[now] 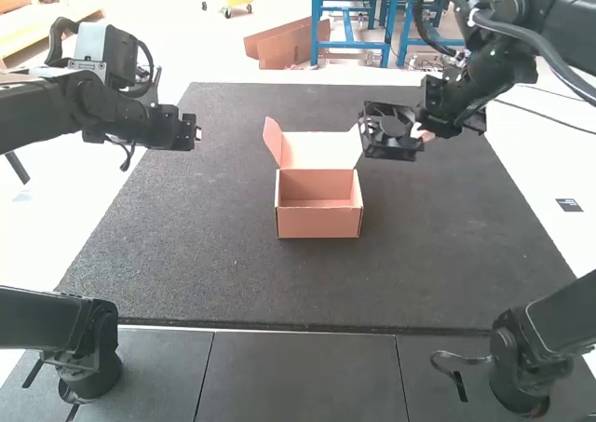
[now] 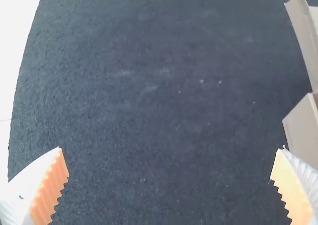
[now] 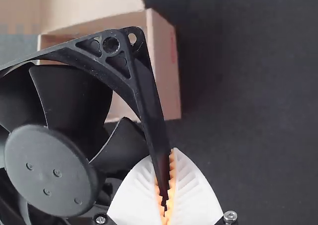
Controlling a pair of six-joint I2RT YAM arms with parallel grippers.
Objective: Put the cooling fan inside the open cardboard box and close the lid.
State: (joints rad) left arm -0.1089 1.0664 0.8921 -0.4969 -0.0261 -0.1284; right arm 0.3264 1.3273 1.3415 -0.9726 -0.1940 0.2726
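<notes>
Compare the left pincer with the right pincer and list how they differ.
The left pincer is open and empty; the right pincer is shut on the cooling fan, gripping its frame edge. The left pincer hangs over bare mat left of the cardboard box; the right pincer holds the fan raised by the box's right side. Both have white ribbed fingers with orange pads.

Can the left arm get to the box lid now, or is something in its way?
Probably yes: its jaws stand open over the mat near the box, and the fan is held on the far side.
</notes>
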